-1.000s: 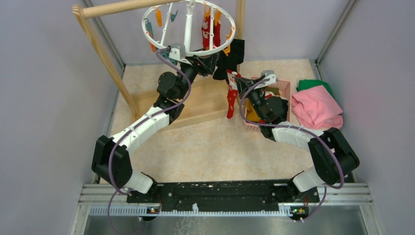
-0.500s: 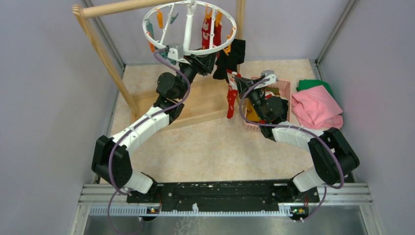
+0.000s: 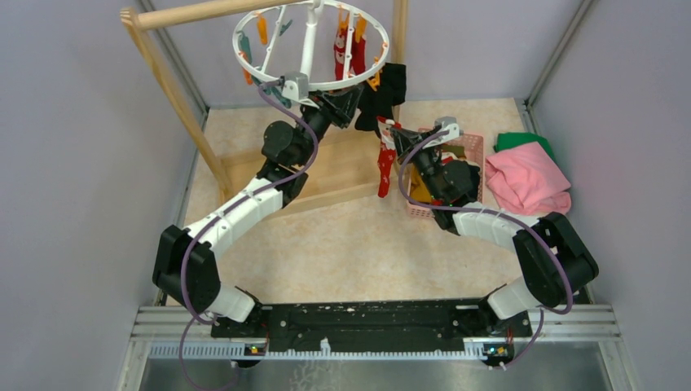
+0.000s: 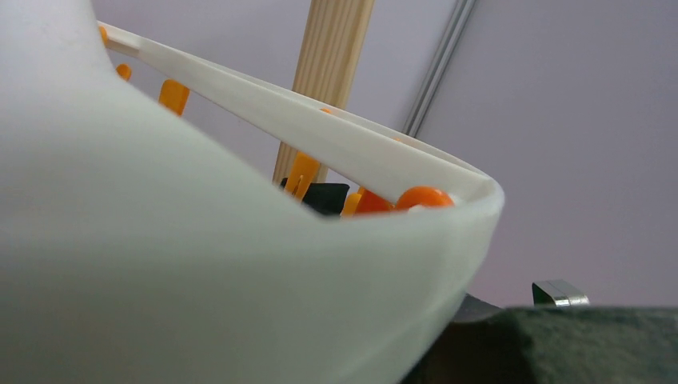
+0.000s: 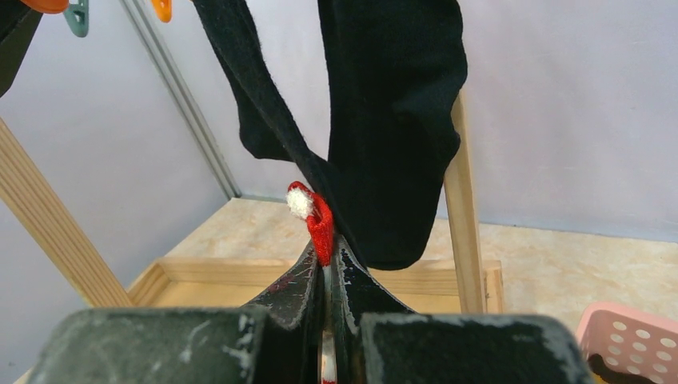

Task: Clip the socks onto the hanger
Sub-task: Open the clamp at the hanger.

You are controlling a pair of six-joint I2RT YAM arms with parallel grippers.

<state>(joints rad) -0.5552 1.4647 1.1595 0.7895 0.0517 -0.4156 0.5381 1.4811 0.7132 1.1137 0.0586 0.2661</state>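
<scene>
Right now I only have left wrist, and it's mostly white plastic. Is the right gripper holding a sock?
Observer: Yes. The right gripper is shut on a red sock, which dangles below it.
Operator: Anything on the hanger already?
Observer: A black sock hangs from the hanger, directly in front of the right gripper.
Operator: Where's my left gripper?
Observer: The left gripper sits just under the hanger's near rim, beside the black sock.
</scene>
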